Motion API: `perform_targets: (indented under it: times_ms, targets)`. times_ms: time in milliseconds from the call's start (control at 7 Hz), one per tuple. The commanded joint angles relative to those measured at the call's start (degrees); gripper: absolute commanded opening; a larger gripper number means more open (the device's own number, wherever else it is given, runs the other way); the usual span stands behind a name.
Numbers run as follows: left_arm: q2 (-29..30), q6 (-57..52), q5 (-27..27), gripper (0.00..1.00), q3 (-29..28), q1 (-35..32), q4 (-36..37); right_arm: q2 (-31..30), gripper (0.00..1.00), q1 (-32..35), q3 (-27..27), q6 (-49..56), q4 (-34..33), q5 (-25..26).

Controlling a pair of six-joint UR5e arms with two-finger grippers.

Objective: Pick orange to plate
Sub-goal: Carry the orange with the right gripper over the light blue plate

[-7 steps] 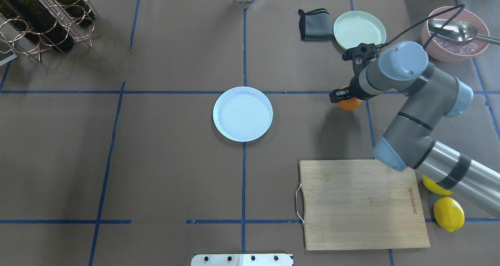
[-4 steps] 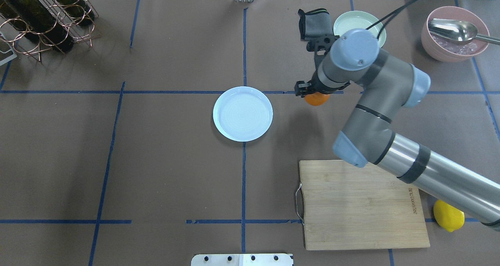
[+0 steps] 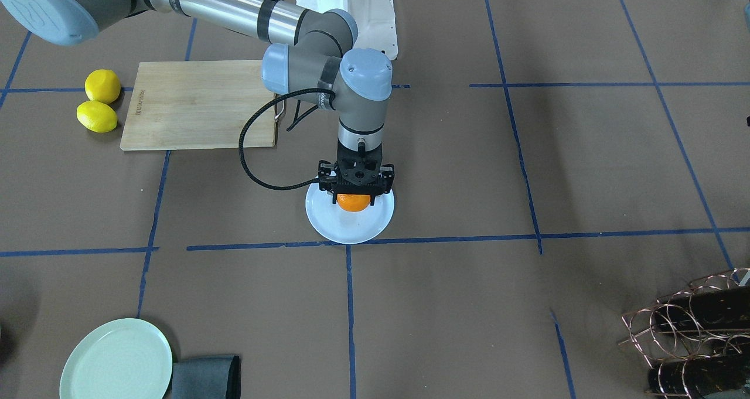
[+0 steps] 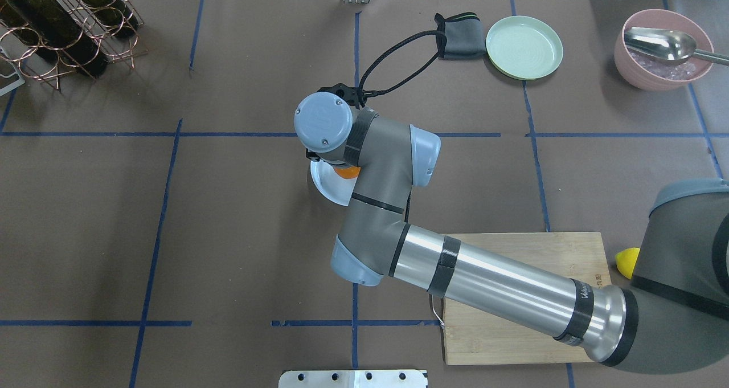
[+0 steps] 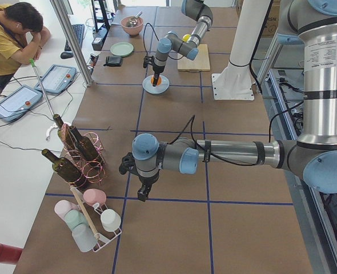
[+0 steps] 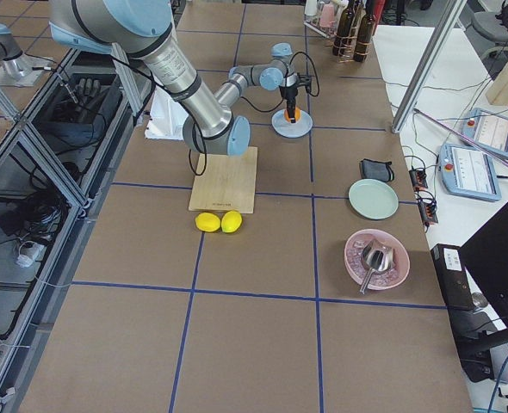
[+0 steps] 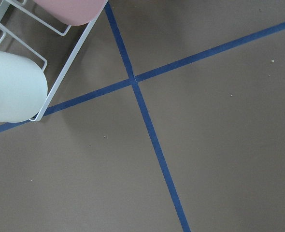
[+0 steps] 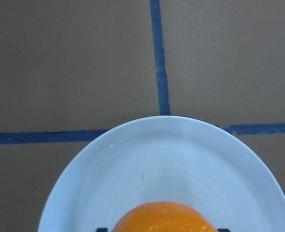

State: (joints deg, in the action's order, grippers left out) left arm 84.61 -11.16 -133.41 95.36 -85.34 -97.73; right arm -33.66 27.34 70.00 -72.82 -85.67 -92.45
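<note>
The orange is pinched from both sides by the right gripper, directly over the white plate at the table's middle; whether the fruit touches the plate cannot be told. A wooden cutting board lies nearer the robot, with two lemons just beside it. The left gripper hangs low near a cup rack, and whether it is spread or closed cannot be told.

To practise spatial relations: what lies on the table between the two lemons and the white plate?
The wooden cutting board lies between the lemons and the plate; the exterior front-facing view shows it.
</note>
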Motion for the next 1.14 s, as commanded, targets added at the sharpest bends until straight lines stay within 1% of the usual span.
perform_targets:
  times_ms: [0,143,286,429,714,857,1000]
  targets:
    - [0.03,0.0,-0.01,1.0,0.0,0.09,-0.09,-0.44,0.19,-0.62,-0.83,0.39,-0.28,2.69]
    - [0.12,0.0,-0.01,1.0,-0.17,0.09,-0.09,-0.44,0.19,-0.62,-1.0,0.66,-0.28,3.06]
    - [0.12,0.0,-0.01,1.0,-0.09,0.09,-0.09,-0.44,0.47,-0.62,-1.0,0.58,-0.11,3.06]
    - [0.2,0.0,-0.01,1.0,-0.26,0.09,-0.09,-0.36,0.99,-0.62,-1.0,-0.29,-0.02,3.06]
    - [0.12,-0.09,-0.01,1.0,-0.08,0.09,-0.09,-0.44,1.0,-0.62,-0.31,-0.3,0.42,2.98]
    - [0.03,-0.09,-0.01,1.0,-0.35,0.09,-0.09,-0.62,1.0,1.21,2.92,0.92,-0.19,2.11]
    - [-0.41,-0.17,-0.01,1.0,-0.44,0.0,-0.17,-1.75,1.0,4.36,5.74,3.8,-0.37,-2.17]
